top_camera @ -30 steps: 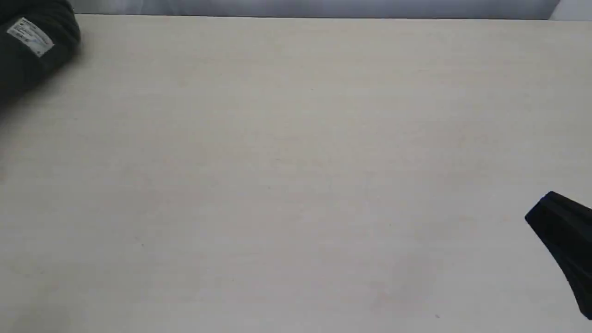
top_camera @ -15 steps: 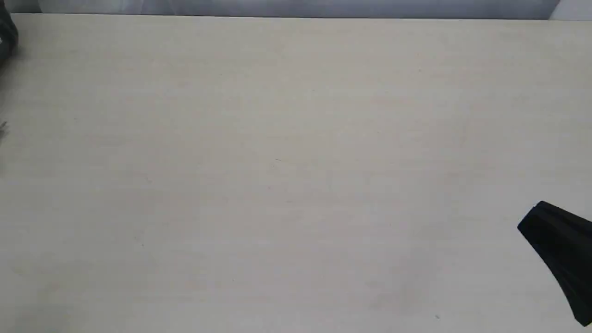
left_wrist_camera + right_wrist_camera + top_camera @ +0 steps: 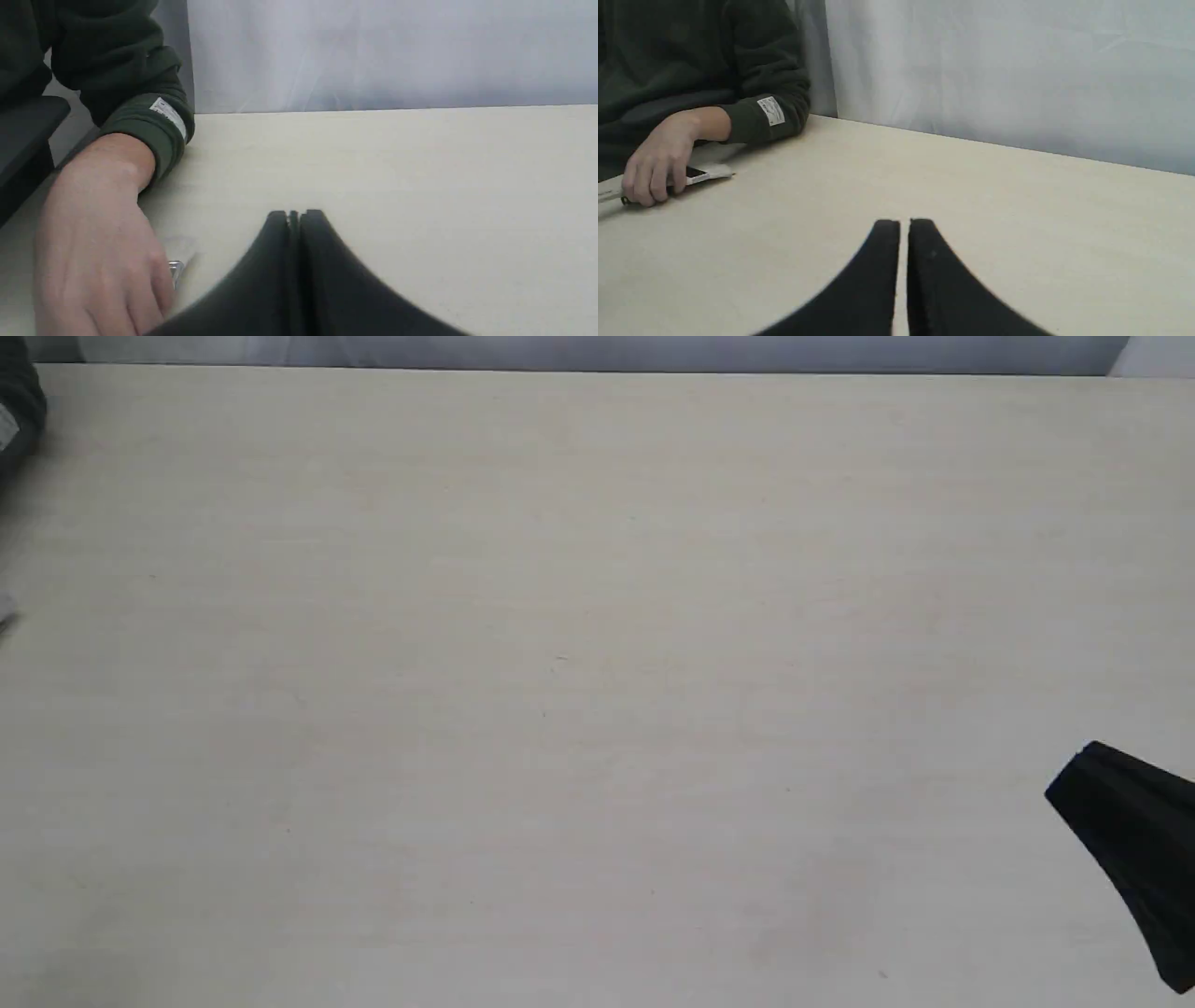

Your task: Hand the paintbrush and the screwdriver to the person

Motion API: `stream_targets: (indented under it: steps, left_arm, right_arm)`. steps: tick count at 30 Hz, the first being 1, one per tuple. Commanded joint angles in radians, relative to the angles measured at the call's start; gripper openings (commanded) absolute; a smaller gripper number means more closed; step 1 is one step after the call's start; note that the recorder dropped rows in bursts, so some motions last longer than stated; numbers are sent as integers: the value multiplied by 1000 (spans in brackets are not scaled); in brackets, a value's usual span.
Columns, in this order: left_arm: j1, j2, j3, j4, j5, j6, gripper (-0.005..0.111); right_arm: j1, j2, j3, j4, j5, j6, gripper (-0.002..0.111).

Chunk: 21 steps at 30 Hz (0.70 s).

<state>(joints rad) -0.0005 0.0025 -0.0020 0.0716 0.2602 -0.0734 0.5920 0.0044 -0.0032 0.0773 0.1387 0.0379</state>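
**Plainly, both grippers empty**

We see the left gripper (image 3: 295,215) pressed together and the right gripper (image 3: 904,225) narrowed to a thin slit, both over the counter (image 3: 597,663). At its far left corner the person's hand (image 3: 658,158) covers a pale flat item (image 3: 707,173); we cannot tell which tool it is.

At the left far corner of the desk (image 3: 597,663), the person (image 3: 93,224), palm down on it; left hand (image 3: 294,214) near; right hand (image 3: 1074,779) well apart, toward the right side.
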Motion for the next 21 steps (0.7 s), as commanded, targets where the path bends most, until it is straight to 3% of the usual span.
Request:
stream_targets:
  steps: [1,6,16,21]
  left_arm:
    - [-5,-2,2,-3,-11,-2,0]
    - [-5,-2,2,-3,-11,-2,0]
    - [-5,-2,2,-5,-8,-2,0]
    - [-5,-2,2,-5,-8,-2,0]
  right_arm:
    - [3,-4,3,-59,22,-4,4]
    - [-46,-4,3,-72,33,-43,4]
    - [-435,-4,3,-70,85,-45,4]
    - [-578,-4,3,-66,87,-45,4]
